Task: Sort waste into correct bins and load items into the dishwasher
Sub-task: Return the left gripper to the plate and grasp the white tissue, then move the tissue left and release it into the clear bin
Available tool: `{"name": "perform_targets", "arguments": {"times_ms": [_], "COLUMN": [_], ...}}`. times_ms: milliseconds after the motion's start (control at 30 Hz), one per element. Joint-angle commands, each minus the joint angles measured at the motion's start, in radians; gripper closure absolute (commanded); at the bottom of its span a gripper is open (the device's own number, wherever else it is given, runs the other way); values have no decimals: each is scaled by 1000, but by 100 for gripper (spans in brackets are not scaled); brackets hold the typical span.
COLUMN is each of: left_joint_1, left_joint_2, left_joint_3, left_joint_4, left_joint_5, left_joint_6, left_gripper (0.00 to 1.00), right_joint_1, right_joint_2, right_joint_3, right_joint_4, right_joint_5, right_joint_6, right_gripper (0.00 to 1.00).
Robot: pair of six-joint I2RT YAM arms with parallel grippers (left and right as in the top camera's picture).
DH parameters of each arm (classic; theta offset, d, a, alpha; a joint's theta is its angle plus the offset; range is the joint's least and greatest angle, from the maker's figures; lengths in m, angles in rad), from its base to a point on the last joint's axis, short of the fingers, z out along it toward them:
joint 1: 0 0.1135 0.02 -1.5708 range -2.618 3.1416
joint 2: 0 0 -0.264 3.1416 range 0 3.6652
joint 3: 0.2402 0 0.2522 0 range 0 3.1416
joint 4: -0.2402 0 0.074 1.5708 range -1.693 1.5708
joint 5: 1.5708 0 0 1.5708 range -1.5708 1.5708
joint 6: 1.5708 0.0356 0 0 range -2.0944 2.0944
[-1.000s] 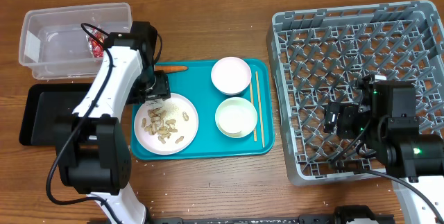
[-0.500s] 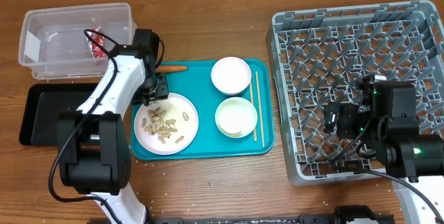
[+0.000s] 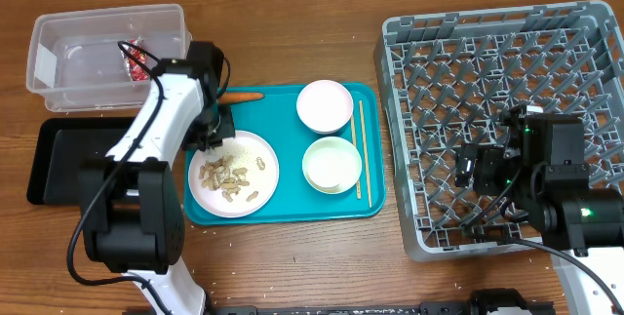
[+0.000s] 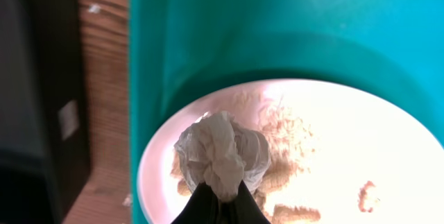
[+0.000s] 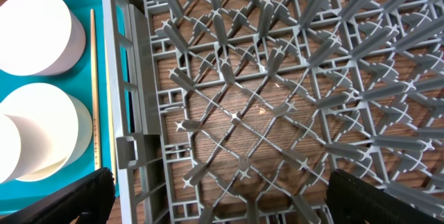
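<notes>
My left gripper [image 4: 222, 193] is shut on a crumpled whitish wad of waste [image 4: 220, 153] at the upper left rim of the white plate [image 4: 361, 141]. From overhead, that gripper [image 3: 216, 132] sits over the plate [image 3: 255, 186], which carries tan peanut shells [image 3: 226, 174] and crumbs. The clear tub [image 3: 68, 61] holds a red foil wrapper [image 3: 135, 59]. The black tray [image 3: 58, 159] lies below it. My right gripper [image 5: 222, 200] stands open above the grey dish rack [image 5: 277, 78], with nothing between its fingers. Two bowls [image 3: 325, 106] [image 3: 331, 164] and chopsticks [image 3: 359, 149] rest on the teal tray [image 3: 283, 208].
An orange stick-like piece [image 3: 244, 97] lies at the teal tray's top edge. The dish rack [image 3: 585, 42] fills the table's right side, with my right arm [image 3: 546, 159] over its lower part. Bare wooden table [image 3: 292, 42] shows behind the tray.
The left gripper has closed on the whitish wad at the plate's edge and shifted slightly toward the tray's upper left. The right arm has not moved.
</notes>
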Motion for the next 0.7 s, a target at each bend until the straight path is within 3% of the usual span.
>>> {"name": "perform_targets", "arguments": {"times_ms": [0,200,567,633,667], "left_joint_1": [0,35,203,222,229], "left_joint_2": [-11,-11,24,46,55], "left_joint_3": [166,373,379,380,379], "left_joint_4": [-61,-85,168,189,195], "left_joint_5": [-55,-101,-114,-109,-104], "left_joint_6": [-2,-2,-26,-25,-26], "left_gripper": [96,96,95,87,75], "right_joint_1": [-7,-7,-7,-7,-7], "right_joint_2": [-4,-4,-4,-4,-4], "right_joint_3": [32,32,32,32,32], "right_joint_4": [6,2,3,3,3], "right_joint_5": [5,5,5,5,5], "right_joint_6": [5,5,5,5,5], "right_gripper": [0,0,0,0,0]}}
